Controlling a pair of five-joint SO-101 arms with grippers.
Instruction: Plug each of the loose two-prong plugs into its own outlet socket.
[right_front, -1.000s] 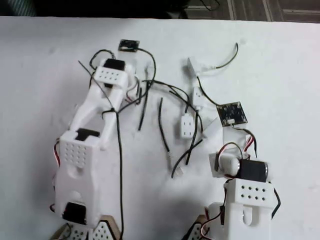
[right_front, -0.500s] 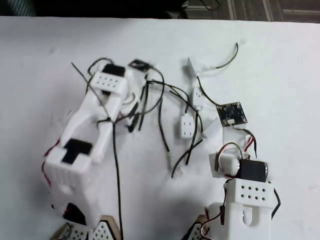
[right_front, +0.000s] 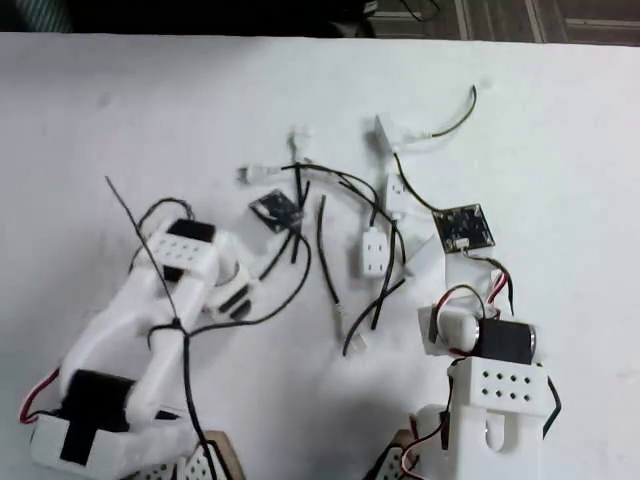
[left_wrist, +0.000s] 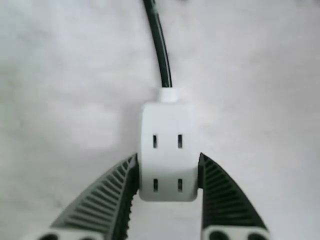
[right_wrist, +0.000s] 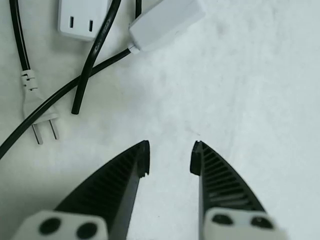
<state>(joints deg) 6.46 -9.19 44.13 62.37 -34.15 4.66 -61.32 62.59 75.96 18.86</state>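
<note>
My left gripper (left_wrist: 167, 165) is shut on a white outlet socket (left_wrist: 167, 150) with two pairs of slots; its black cord (left_wrist: 159, 45) runs away over the table. In the high view that gripper (right_front: 236, 295) sits low at the near left. My right gripper (right_wrist: 170, 159) hovers open over bare table with nothing between its fingers. Beyond it lie a two-prong plug (right_wrist: 37, 117), a second white socket (right_wrist: 82, 20) and a white block on a cord (right_wrist: 165, 22). From above, the plug (right_front: 345, 322) and socket (right_front: 374, 252) lie mid-table.
Tangled black cords (right_front: 330, 190) cross the middle. Another white socket (right_front: 396, 195) and a white adapter (right_front: 395, 130) lie around them. Two small white cord ends (right_front: 255, 172) rest at the back. The right arm (right_front: 495, 385) stands near right.
The left arm has pulled back toward the near left, dragging its socket and the cord with it. The right arm has stayed still.
</note>
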